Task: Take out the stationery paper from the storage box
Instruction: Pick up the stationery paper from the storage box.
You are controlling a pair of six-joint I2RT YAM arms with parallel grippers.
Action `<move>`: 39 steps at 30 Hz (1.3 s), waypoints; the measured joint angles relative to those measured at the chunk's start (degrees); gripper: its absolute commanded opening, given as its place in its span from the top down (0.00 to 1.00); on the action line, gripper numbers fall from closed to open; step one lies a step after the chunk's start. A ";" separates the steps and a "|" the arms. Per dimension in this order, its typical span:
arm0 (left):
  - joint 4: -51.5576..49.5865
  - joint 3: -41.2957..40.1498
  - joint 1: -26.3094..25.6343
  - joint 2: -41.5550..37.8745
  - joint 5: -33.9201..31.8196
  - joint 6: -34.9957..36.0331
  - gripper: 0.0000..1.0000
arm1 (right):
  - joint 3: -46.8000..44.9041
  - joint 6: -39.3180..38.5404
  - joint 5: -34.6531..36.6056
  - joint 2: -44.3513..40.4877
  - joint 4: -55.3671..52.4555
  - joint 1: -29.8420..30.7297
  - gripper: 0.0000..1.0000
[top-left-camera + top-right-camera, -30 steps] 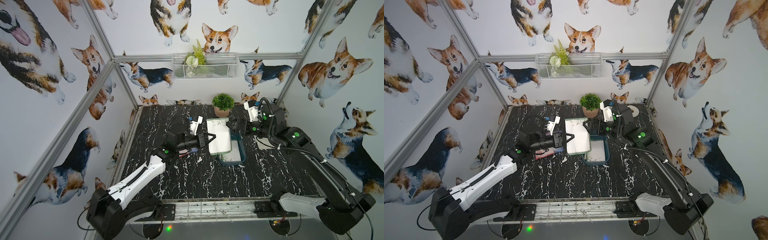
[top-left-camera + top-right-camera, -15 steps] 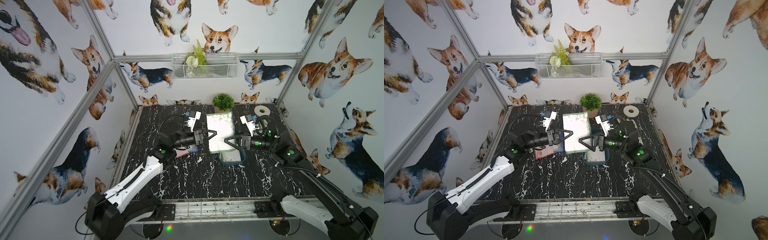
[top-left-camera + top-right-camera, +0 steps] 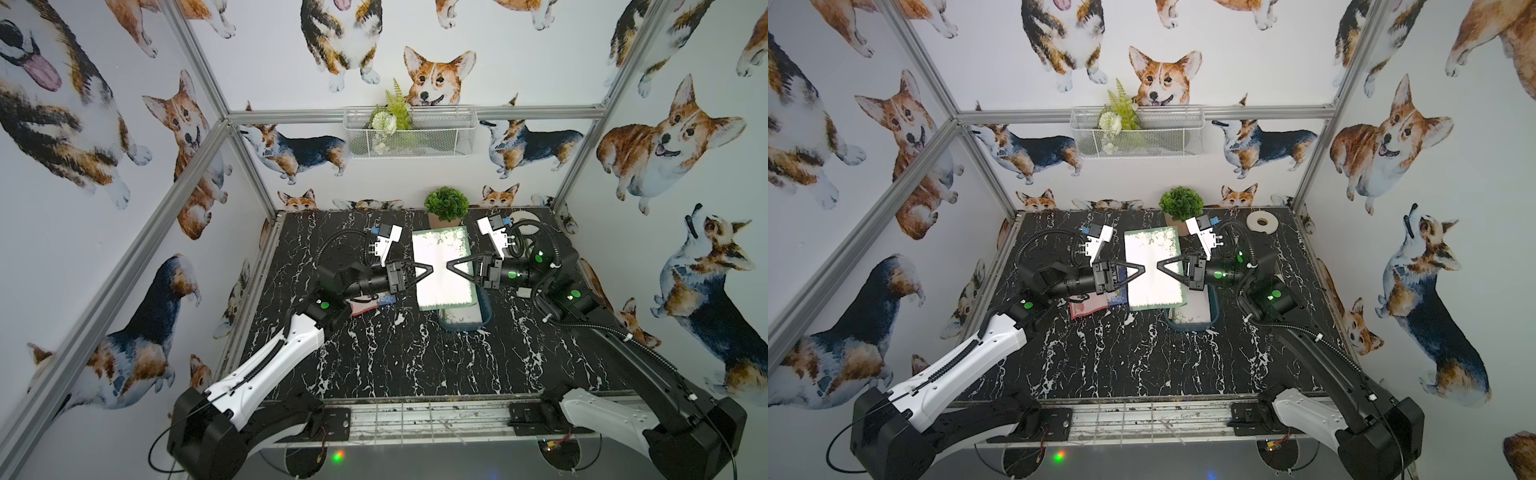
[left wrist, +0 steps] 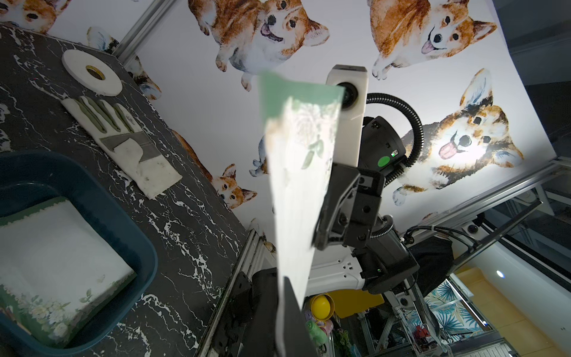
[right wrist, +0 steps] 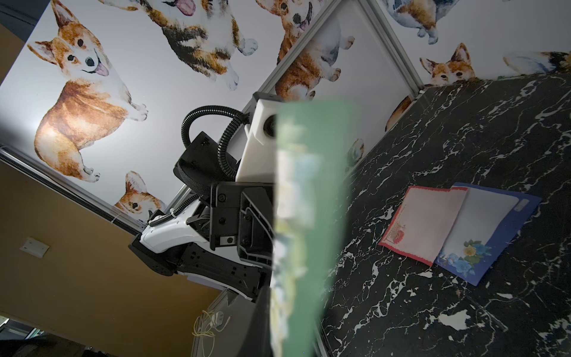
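Stationery paper (image 3: 441, 291), one white sheet with a grey-green floral border: held flat in the air between my two arms, above the black marble tabletop (image 3: 374, 357) and over the far end of the storage box (image 3: 485, 318), touching neither. My left gripper (image 3: 428, 269) is pressed together on its left edge. My right gripper (image 3: 451, 266) is pinched on the opposite edge, and the two tips face each other, near together, in both top views. Storage box: dark teal tub holding a further stack (image 4: 55, 256) of stationery paper; from above, the lifted sheet hides its far half. Red-bordered sheet (image 5: 423, 222) and navy-floral sheet (image 5: 485, 228): flat on the tabletop on my left, overlapping, partly under my left arm. Work glove (image 4: 123, 145) and tape roll (image 4: 91, 72): on the tabletop beyond the box on my right, just beside each other. Potted plant (image 3: 445, 205): at the back wall, just behind the lifted sheet's far edge. Wire basket (image 3: 409, 133): hung on the back wall. Obstruction: the lifted sheet crosses the middle of each wrist view, blurred in the right one, and covers part of the opposite arm.
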 measured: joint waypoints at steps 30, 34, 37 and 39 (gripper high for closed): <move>-2.80 -3.21 0.04 -2.21 -0.87 2.25 0.92 | 8.37 -7.78 6.25 1.46 -13.27 -0.04 1.00; -3.91 -3.21 0.28 -2.89 -1.31 3.50 0.92 | 9.38 -9.49 10.19 1.49 -16.57 -0.04 0.52; -7.04 -3.06 1.66 -3.78 -2.01 4.94 0.93 | 9.92 -11.06 15.04 1.49 -20.70 -0.04 0.28; -11.37 -2.19 3.67 -4.50 -3.08 6.01 0.94 | 10.95 -12.17 19.93 1.64 -24.37 -0.04 0.50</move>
